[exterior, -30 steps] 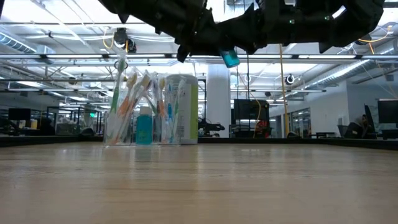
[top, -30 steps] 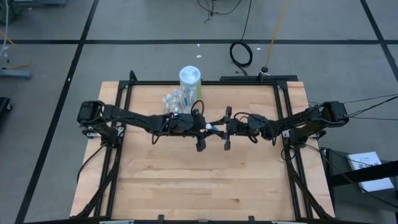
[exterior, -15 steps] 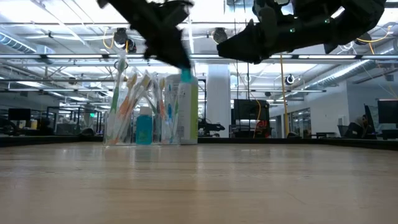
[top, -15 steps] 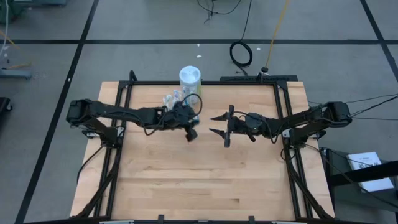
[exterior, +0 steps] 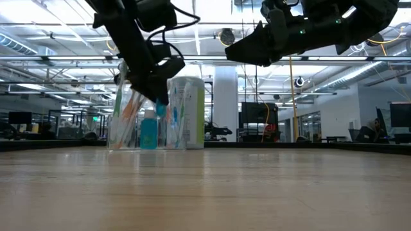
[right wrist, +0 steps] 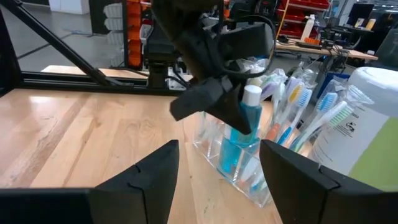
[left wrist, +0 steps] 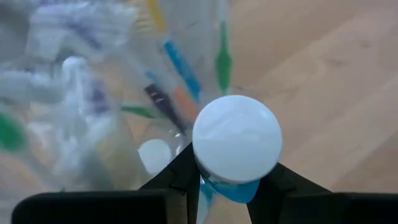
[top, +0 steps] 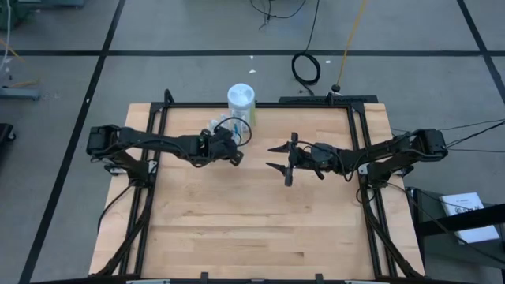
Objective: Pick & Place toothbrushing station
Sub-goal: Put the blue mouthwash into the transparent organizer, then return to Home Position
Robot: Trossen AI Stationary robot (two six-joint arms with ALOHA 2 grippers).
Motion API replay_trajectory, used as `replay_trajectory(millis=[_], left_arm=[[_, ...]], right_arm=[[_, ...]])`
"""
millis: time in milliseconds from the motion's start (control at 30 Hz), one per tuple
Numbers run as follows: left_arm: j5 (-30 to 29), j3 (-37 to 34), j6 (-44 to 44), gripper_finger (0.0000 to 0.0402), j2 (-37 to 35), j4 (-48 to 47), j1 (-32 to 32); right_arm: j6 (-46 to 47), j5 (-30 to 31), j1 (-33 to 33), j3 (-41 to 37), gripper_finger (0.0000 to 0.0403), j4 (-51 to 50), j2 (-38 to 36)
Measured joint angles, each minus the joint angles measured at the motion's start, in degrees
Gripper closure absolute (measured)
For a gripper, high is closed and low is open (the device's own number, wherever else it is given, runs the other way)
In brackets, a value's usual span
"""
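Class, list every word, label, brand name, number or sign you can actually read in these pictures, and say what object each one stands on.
No text can be read in full.
White-capped canister: small dark print and a symbol on the white part above its green label, too small to read.
Mouthwash bottle held in the left gripper: only its plain white cap faces the camera, no print showing.
Toothbrushes in the clear cup: no markings legible.

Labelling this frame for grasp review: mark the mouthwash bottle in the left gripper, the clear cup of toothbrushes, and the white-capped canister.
mouthwash bottle [left wrist: 236,138], left wrist view, on its round white cap.
clear cup [right wrist: 219,163], right wrist view, on its clear front wall.
canister [top: 241,97], high view, on its white lid.
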Motion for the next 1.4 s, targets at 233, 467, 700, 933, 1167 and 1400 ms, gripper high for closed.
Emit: replay_trajectory(millis=[233, 467, 700, 933, 1167, 1400], left_arm=[[-2.7, 0.0, -3.1, 0.0309, 0.7, -1.5, 0.3], [0.7, 0.0, -6.4, 0.0309, 0.7, -4.5, 1.1], [2.4, 0.0, -4.7, 0.0308, 0.7, -5.7, 2.8], [7.5, 0.0, -2.0, 0.0246, 0.7, -5.6, 4.7], [8.9, 1.2, 0.1, 0.0204, -0.6, -7.0, 4.7], [13.9, 4.9, 5.7, 0.0229, -8.4, -11.3, 4.0]], right_arm=[[-0.1, 0.0, 0.0, 0.0, 0.0187, 0.0, 0.0], [-0.2, 0.0, 0.0, 0.0, 0.0186, -0.5, 0.0], [-0.2, 0.0, 0.0, 0.0, 0.0186, -0.4, 0.0], [-0.2, 0.0, 0.0, 0.0, 0.0187, -0.4, 0.0], [1.2, -0.1, 0.0, 0.1, 0.0189, -3.7, -0.7], [1.8, 0.0, -1.1, 0.1, 0.0205, -19.9, -12.8]])
